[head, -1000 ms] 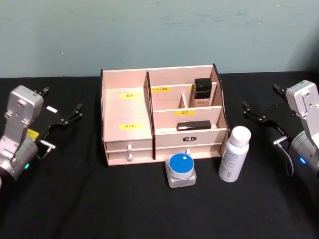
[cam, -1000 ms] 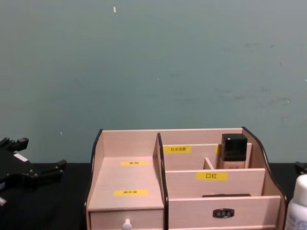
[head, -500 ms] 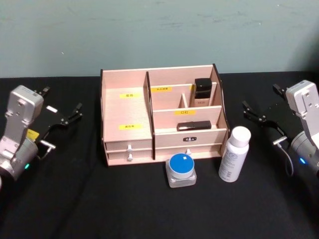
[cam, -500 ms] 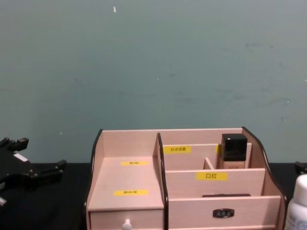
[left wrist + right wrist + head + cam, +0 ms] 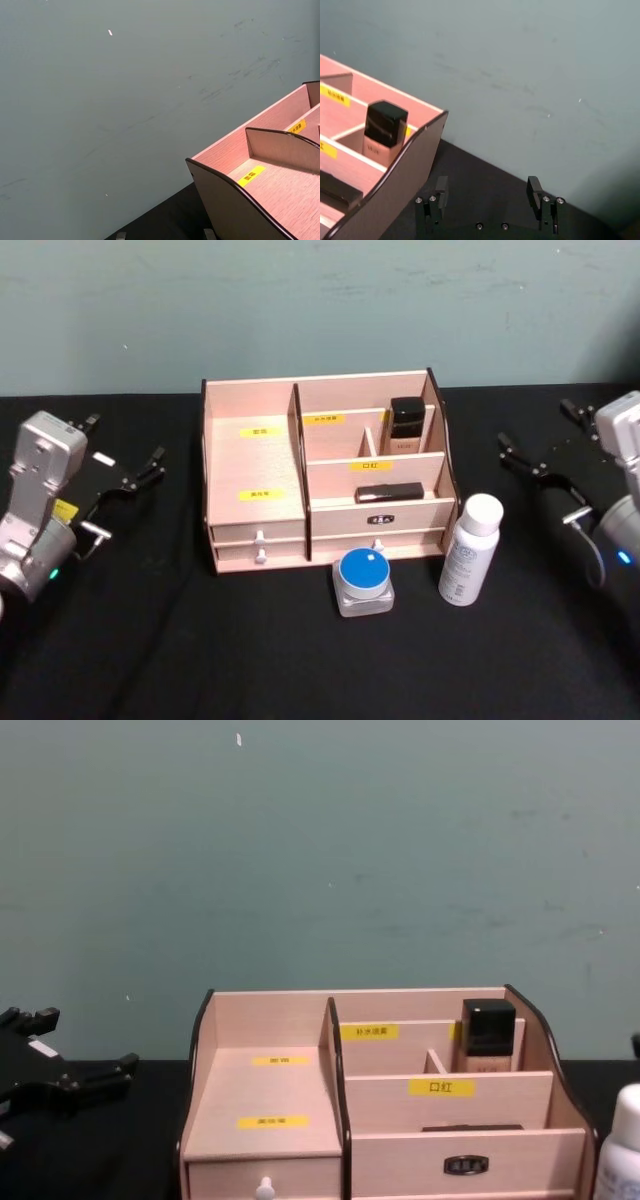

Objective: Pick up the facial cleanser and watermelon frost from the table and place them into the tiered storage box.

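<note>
Soft even light on wall (image 5: 320, 870); black table (image 5: 250, 660) dark; faint shade inside tiered storage box (image 5: 250, 460)

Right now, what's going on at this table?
Nothing is being handled yet. The left gripper hangs open and empty left of the tiered storage box, and the right gripper hangs open and empty to its right. The white bottle and the blue-lidded jar stand on the black table by the box's front right.

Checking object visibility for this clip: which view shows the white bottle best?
The head view: the white bottle stands whole and upright by the tiered storage box. The chest view catches its top at the lower right corner; the wrist views face the box and wall.
</note>
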You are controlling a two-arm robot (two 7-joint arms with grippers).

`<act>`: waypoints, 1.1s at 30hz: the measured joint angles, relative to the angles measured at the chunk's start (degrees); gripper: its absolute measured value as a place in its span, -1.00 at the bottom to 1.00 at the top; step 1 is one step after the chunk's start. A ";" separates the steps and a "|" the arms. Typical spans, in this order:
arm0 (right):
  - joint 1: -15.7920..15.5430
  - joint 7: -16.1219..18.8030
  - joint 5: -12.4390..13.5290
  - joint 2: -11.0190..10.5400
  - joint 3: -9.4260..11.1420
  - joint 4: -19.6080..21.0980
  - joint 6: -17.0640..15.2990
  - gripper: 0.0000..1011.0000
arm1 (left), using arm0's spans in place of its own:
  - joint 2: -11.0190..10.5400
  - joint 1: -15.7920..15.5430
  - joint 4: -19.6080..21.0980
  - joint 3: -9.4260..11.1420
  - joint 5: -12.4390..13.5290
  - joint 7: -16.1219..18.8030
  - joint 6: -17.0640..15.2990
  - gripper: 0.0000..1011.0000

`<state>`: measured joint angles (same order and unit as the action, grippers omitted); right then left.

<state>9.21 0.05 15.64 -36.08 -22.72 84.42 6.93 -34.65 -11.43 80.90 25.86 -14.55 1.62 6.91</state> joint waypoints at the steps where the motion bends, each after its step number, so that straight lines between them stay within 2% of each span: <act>1: -0.37 0.16 0.16 -0.29 0.37 0.70 0.01 0.98 | 0.00 0.00 0.00 0.00 0.00 0.00 0.00 0.98; 5: -2.47 0.82 1.06 -1.91 2.25 4.51 0.02 0.98 | 0.00 0.00 0.00 0.00 0.00 0.00 0.00 0.98; 8: -5.72 1.75 2.40 -4.15 4.61 9.40 0.03 0.98 | 0.00 0.00 0.00 0.00 0.00 0.00 0.00 0.98; 12: -8.72 2.38 3.34 -6.02 6.59 13.29 0.34 0.98 | 0.00 0.00 0.00 0.00 0.00 0.00 0.00 0.98; 18: -16.05 3.53 5.15 -9.79 10.97 20.63 1.41 0.98 | 0.00 0.00 0.00 0.00 0.00 0.00 0.00 0.98; 21: -21.42 4.15 5.56 -11.88 13.48 24.59 2.58 0.98 | 0.00 0.00 0.00 0.00 0.00 0.00 0.00 0.98; 25: -25.73 4.68 5.84 -13.26 15.09 27.30 3.17 0.98 | 0.00 0.00 0.00 0.00 0.00 0.00 0.00 0.98; 29: -31.33 6.03 6.77 -14.61 16.80 30.57 3.75 0.98 | 0.00 0.00 0.00 0.00 0.00 0.00 0.00 0.98; 33: -34.31 7.40 7.88 -15.15 17.10 32.23 3.06 0.98 | 0.00 0.00 0.00 0.00 0.00 0.00 0.00 0.98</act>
<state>-25.10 7.45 23.52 -51.23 -5.63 116.65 9.99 -34.65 -11.43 80.90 25.86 -14.55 1.62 6.91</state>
